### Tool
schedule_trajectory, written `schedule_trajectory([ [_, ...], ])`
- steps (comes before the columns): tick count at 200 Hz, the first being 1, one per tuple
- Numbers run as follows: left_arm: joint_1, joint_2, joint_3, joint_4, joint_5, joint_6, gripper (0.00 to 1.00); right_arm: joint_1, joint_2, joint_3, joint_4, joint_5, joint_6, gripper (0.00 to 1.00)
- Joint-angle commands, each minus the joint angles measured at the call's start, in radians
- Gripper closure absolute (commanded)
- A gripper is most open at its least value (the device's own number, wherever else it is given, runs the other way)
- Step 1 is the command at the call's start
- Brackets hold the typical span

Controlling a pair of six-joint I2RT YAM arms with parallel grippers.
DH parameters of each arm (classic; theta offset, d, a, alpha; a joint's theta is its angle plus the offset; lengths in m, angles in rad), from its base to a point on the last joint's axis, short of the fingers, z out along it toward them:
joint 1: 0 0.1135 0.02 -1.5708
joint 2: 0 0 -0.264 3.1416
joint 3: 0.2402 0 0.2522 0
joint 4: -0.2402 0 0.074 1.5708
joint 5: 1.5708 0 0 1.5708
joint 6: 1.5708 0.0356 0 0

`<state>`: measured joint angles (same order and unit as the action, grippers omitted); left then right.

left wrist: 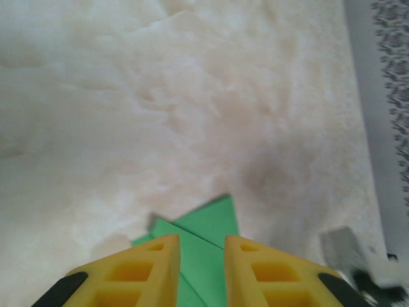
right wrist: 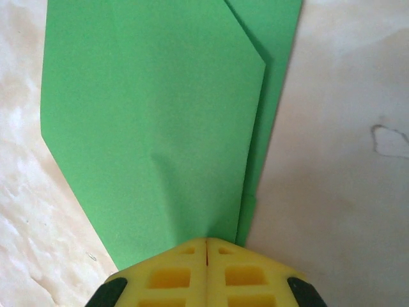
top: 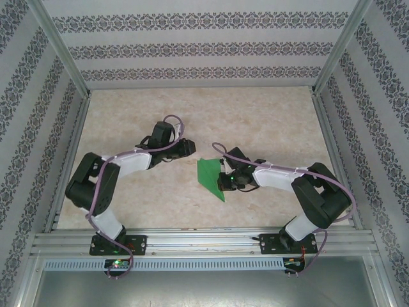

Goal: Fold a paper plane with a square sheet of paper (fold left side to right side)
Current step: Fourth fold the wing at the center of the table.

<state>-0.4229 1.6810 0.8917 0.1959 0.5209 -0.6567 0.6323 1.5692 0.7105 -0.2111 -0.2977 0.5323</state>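
a robot lab cell

you're looking into a boxed test rig: aluminium frame rails (top: 192,242) edge a marble-look tabletop (top: 192,109), patterned wall panels (top: 192,48) close three sides, and the left arm (top: 121,169) and right arm (top: 300,182) are bolted to the near rail.

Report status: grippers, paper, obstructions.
Left gripper open, near paper. Right gripper shut at paper's edge. Paper partly folded, on table. Nothing in the way.

No legible text, label, brand, number or sign anywhere, save perhaps tiny markings by the arm bases (top: 118,245), too small to read.
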Motion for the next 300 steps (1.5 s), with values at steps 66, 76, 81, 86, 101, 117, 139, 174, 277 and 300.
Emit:
schedule_trajectory([
  [66, -0.180, 0.157, 0.006, 0.135, 0.085, -0.068, 0.75, -0.019, 0.038, -0.036, -0.122, 0.016, -0.063, 1.00],
  [76, -0.180, 0.179, 0.018, 0.124, 0.080, -0.061, 0.75, -0.019, 0.037, -0.037, -0.122, 0.013, -0.063, 1.00],
  [81, -0.180, 0.187, 0.022, 0.120, 0.076, -0.057, 0.75, -0.020, 0.036, -0.038, -0.120, 0.011, -0.062, 1.00],
  [86, -0.180, 0.194, 0.024, 0.117, 0.073, -0.053, 0.75, -0.019, 0.034, -0.039, -0.119, 0.010, -0.061, 1.00],
  [101, -0.180, 0.211, 0.031, 0.088, 0.048, -0.043, 0.75, -0.019, 0.031, -0.036, -0.118, -0.001, -0.061, 1.00],
  [117, -0.180, 0.225, 0.029, 0.068, 0.029, -0.037, 0.76, -0.019, 0.025, -0.026, -0.116, -0.014, -0.060, 1.00],
  [139, -0.180, 0.237, 0.022, 0.048, 0.021, -0.039, 0.77, -0.021, 0.017, -0.003, -0.118, -0.038, -0.065, 1.00],
  [174, -0.180, 0.231, 0.010, 0.003, -0.004, -0.031, 0.78, -0.022, 0.026, 0.047, -0.143, -0.057, -0.085, 1.00],
  [277, -0.198, 0.260, 0.038, -0.123, -0.055, -0.060, 0.81, -0.088, -0.087, 0.002, 0.087, -0.316, 0.084, 1.00],
  [300, -0.198, 0.261, 0.042, -0.136, -0.056, -0.061, 0.82, -0.083, -0.035, -0.028, 0.208, -0.342, 0.157, 1.00],
])
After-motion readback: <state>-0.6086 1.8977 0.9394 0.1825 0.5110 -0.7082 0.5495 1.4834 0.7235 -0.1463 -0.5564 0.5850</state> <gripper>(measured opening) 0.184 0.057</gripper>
